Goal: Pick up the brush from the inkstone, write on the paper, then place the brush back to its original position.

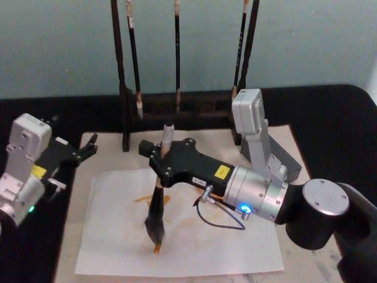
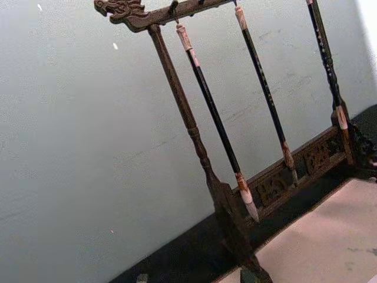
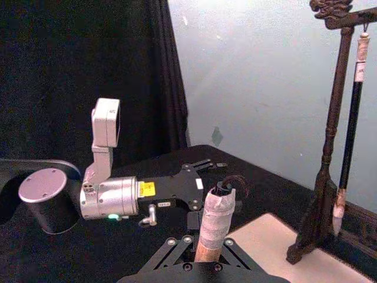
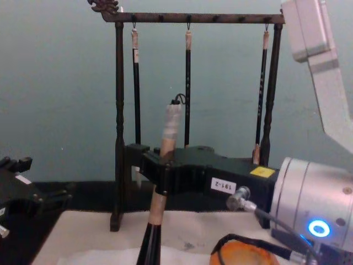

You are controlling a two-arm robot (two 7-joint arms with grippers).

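The head view looks steeply down on the paper (image 1: pixel 224 242), the chest view level and close behind the brush (image 4: pixel 171 127) toward the brush rack (image 4: pixel 118 110), which the left wrist view also faces.

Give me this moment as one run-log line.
stage: writing | right gripper: shut on brush, near upright, tip down on paper | left gripper: idle, far left
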